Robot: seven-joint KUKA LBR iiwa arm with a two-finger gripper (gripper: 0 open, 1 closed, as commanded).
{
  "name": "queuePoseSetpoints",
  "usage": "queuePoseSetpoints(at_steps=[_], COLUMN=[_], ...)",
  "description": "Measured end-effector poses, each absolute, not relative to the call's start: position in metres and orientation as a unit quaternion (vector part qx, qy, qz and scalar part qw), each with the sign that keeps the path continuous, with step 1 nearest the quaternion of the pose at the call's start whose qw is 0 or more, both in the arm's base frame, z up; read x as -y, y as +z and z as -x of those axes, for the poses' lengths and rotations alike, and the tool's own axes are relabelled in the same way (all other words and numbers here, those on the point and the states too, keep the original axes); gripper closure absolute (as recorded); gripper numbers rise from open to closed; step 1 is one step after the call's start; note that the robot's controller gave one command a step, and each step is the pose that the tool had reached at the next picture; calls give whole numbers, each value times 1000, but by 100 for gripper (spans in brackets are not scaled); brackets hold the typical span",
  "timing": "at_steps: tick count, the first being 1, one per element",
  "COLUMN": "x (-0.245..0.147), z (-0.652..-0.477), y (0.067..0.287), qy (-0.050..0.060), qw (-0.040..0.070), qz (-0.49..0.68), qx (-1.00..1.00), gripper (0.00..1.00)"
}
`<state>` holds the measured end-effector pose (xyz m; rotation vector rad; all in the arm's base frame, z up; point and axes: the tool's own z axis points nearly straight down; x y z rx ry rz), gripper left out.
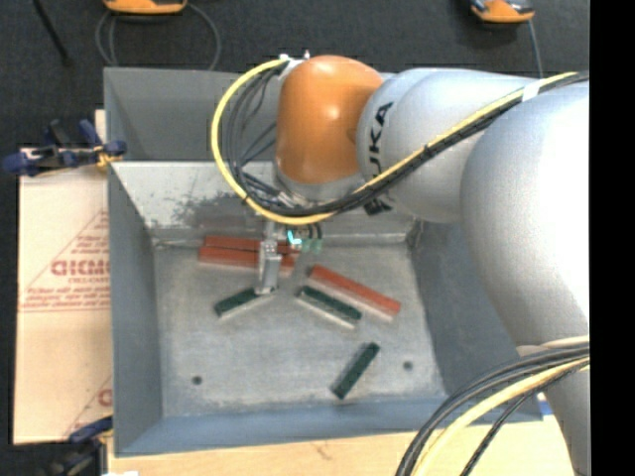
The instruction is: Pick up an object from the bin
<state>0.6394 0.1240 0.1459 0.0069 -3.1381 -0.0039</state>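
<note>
**Gripper lowered among loose bars at the back of the bin, nothing yet lifted**

The thing nearest to be taken is a dark green bar [239, 303], lying tilted on the floor left of centre, its upper end just below the gripper [274, 284]; two red bars lie flat along the foot of the back wall, their right ends reaching the gripper; which of the three is aimed at cannot be told, and no thing is seen clasped; whether the gripper is spread or closed cannot be told, as its lower part merges with the bars around it. Just to the right, a pale-edged green bar [328, 305] and a third red bar [355, 292] lie side by side, touching or nearly so; a lone green bar [356, 369] lies well apart toward the front. The task is judged to be at the descent or grasp stage: the approach is made; closing, lifting and clearing the rim are left. The floor of the bin [218, 365] is bare at the front left, so a straight rise is judged unobstructed; the back wall stands near the gripper, and the orange cover [317, 117] with its cables [221, 127] overhangs that wall, so little room is judged left for movement backward; the side walls are well apart from the gripper
</note>
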Motion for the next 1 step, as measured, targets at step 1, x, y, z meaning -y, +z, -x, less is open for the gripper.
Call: queuePoseSetpoints(at_steps=[1], x=[-120], z=[-627], y=[71], qy=[0], qw=[-4], qz=[-173], qx=[985], gripper=[0])
